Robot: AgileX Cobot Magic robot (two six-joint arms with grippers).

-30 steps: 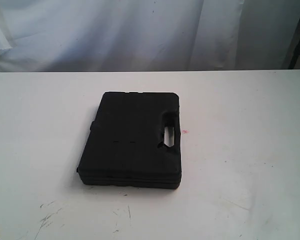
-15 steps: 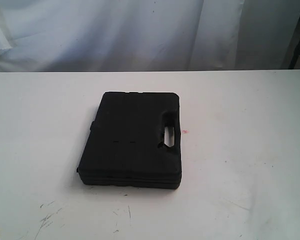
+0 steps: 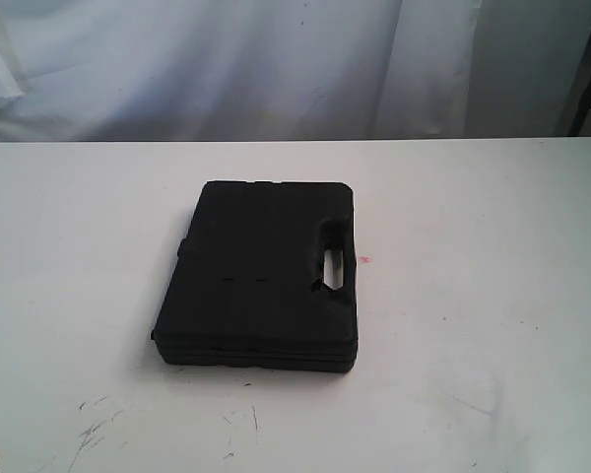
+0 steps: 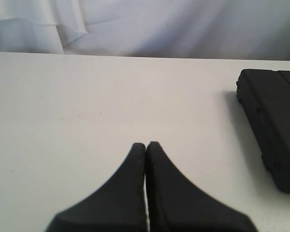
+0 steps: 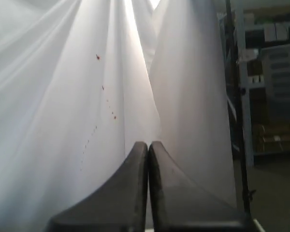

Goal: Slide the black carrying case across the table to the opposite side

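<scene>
The flat matte black case (image 3: 261, 271) lies on the white table (image 3: 473, 325) near the middle in the exterior view, its cut-out handle (image 3: 333, 259) along its right edge. Neither arm shows in that view. In the left wrist view my left gripper (image 4: 146, 144) is shut with nothing in it, over bare table, and the case (image 4: 273, 121) lies off to one side, well apart from the fingertips. My right gripper (image 5: 148, 144) is shut and empty; its view faces the white curtain, with no case or table visible.
A white curtain (image 3: 276, 64) hangs behind the table's far edge. A tiny pink spot (image 3: 365, 260) sits just right of the case. Dark scuff marks (image 3: 94, 429) mark the near left of the table. Shelving (image 5: 270, 96) stands beyond the curtain in the right wrist view.
</scene>
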